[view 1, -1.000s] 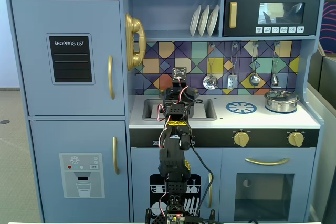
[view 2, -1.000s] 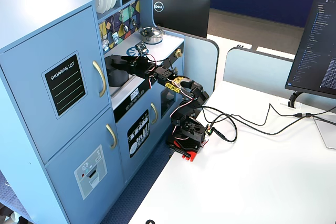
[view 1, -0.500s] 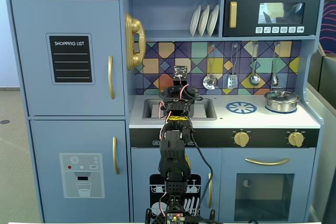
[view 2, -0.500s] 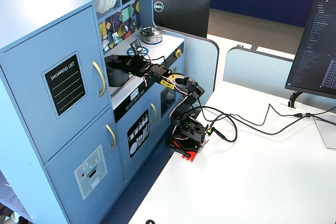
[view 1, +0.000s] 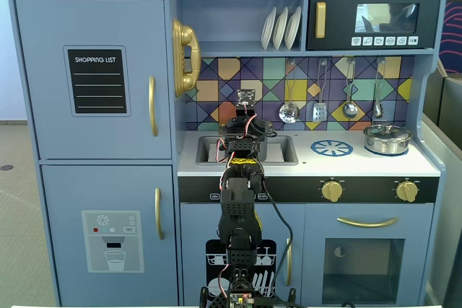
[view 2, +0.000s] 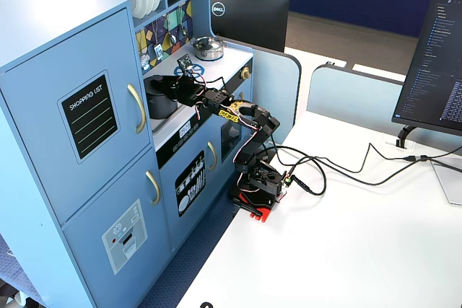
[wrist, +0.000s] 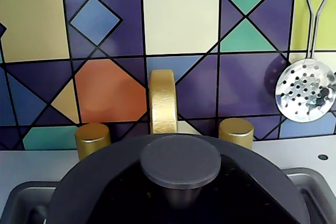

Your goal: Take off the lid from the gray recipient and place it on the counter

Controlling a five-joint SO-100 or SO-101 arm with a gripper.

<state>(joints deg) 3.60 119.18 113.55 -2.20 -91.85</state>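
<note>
The gray recipient (view 2: 160, 102) stands in the sink at the left of the counter (view 2: 216, 63), with the lid (view 2: 159, 81) lying on it. In a fixed view from the front the arm hides both. My gripper (view 2: 172, 86) reaches in from the right at lid height. In the wrist view the lid (wrist: 100, 174) fills the bottom of the frame and its knob (wrist: 180, 160) sits dead centre. Black jaw shapes lie on both sides of the knob's stem. My gripper (wrist: 181, 203) is too dark there to show whether it grips the stem.
A shiny silver pot (view 1: 387, 138) with its own lid stands at the counter's right end, beside the blue burner ring (view 1: 331, 148). A gold faucet (wrist: 163, 100) and two gold taps stand right behind the lid. Utensils (view 1: 289, 111) hang on the tiled wall.
</note>
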